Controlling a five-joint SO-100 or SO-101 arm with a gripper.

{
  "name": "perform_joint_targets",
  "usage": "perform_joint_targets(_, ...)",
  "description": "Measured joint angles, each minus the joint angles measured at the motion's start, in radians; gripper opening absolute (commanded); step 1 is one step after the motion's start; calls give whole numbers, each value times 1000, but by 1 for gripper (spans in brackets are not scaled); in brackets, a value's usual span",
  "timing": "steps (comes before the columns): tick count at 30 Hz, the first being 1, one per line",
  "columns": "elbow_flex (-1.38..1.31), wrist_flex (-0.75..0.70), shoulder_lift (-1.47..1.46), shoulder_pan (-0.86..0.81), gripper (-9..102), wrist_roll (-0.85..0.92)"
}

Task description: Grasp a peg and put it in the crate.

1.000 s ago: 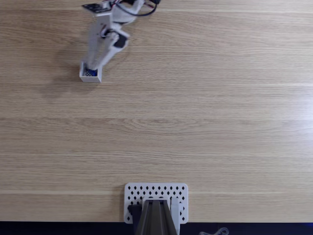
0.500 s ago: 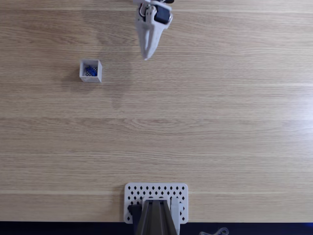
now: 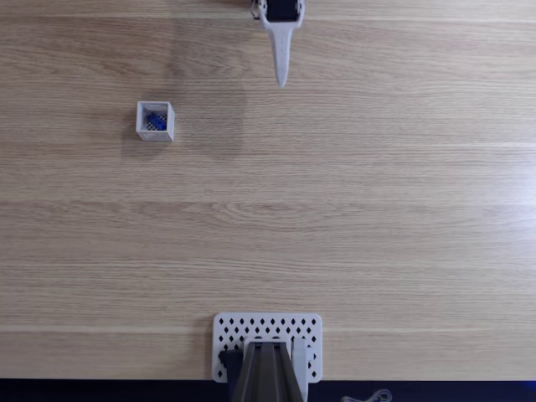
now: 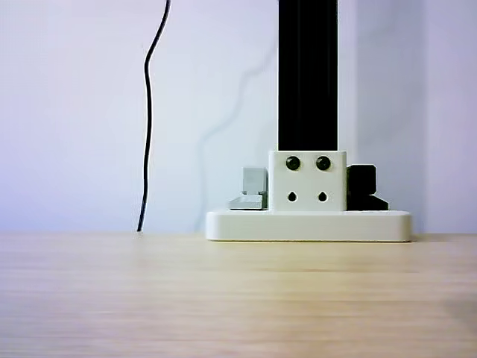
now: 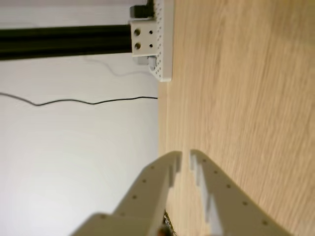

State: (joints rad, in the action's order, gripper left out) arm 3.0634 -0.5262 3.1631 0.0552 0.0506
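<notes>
In the fixed view the small white crate (image 3: 155, 121) stands on the wooden table at the upper left. The blue peg (image 3: 156, 122) lies inside it. My gripper (image 3: 281, 81) hangs at the top centre, well to the right of the crate, pointing down the picture. Its fingers come together in one narrow tip. In the wrist view the white fingertips (image 5: 172, 160) stand almost together above the bare wood, leaving only a thin slit, and the gripper (image 5: 185, 156) holds nothing.
A flat white perforated plate (image 3: 268, 333) carrying a dark upright post (image 3: 266, 373) sits at the table's near edge. The same plate (image 4: 308, 224) and post (image 4: 307, 74) stand before a white wall with a black cable (image 4: 147, 112).
The gripper rose from the crate, leaving the peg inside, and swung right to the top centre of the fixed view. The crate has not moved.
</notes>
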Motion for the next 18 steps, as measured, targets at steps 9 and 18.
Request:
perform_joint_targets(9,3,-273,144,-20,-1,-158)
perform_joint_targets(18,3,-321,147,-28,-1,-233)
